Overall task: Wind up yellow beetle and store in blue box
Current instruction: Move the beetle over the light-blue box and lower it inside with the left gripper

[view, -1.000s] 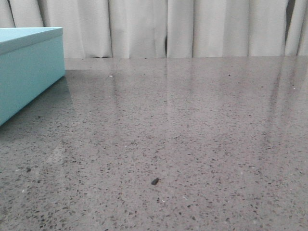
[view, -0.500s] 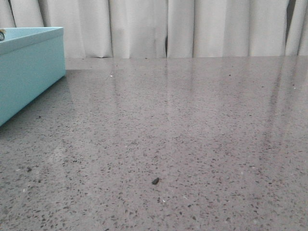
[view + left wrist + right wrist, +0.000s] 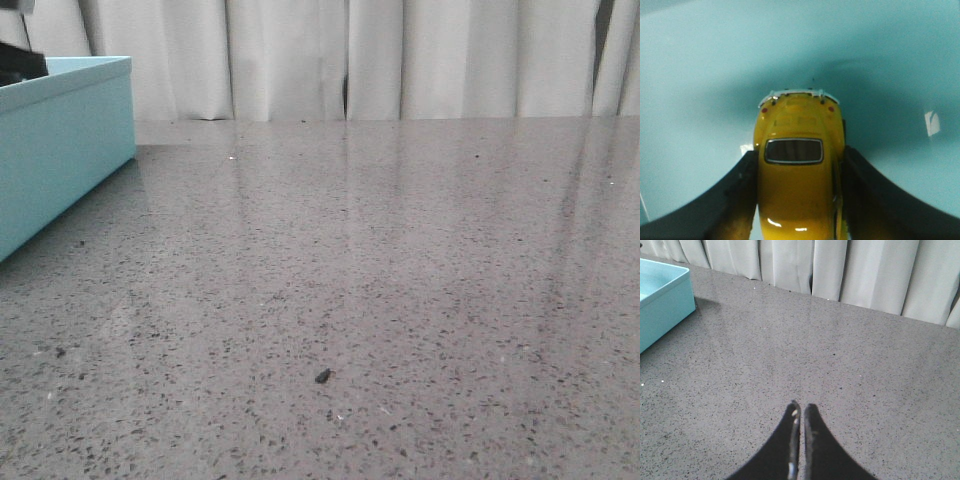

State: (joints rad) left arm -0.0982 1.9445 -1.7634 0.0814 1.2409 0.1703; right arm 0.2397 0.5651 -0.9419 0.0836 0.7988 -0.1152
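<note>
Left fingers pinch yellow beetle over blue box interior for drop-off; right fingers pressed together, idle.

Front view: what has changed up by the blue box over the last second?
A dark part of the left arm has come into view at the blue box's top edge, more now than half a second ago. The box, the table and the curtain are unchanged.

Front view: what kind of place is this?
Likely a lab or test bench, not a home: a bare speckled grey table, a white curtain as backdrop, and only a blue box set out.
</note>
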